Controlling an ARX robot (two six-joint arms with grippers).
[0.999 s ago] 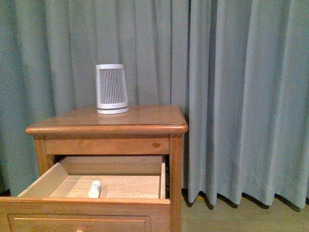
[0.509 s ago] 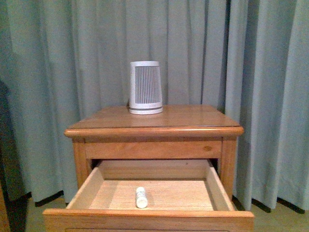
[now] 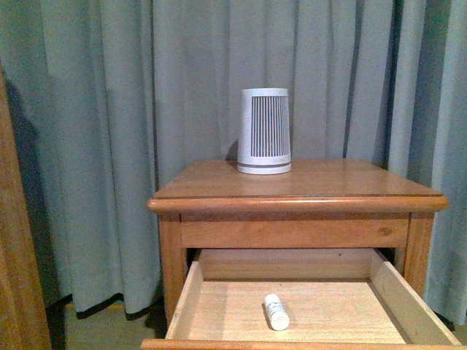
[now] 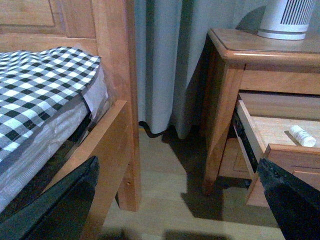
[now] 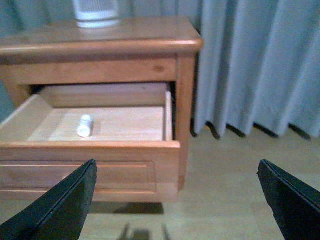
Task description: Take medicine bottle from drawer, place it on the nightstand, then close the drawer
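In the pulled-out upper drawer of orange-brown wood (image 3: 187, 295), on its pale floor: a tiny white cylindrical plastic medicine bottle (image 3: 276, 312), on its side, slightly toward 9 o'clock from the drawer's middle, clear of both side walls. Directly at 12 o'clock from it, on the rounded-edge top of the small orange-brown wooden nightstand (image 3: 295, 205): a white-and-grey ribbed tapered cylinder (image 3: 264, 131), upright, near the back edge. Behind, grey-blue pleated curtains (image 3: 109, 109) down to the floor. At 9 o'clock from the nightstand, an orange-brown wooden bed frame (image 4: 112, 75) with black-and-white checked bedding (image 4: 40, 80). Dark left fingers (image 4: 65, 210) spread wide, gripping nothing, well apart from the drawer. Dark right fingers (image 5: 62, 207) likewise spread wide and empty, in front of the drawer's panel face.
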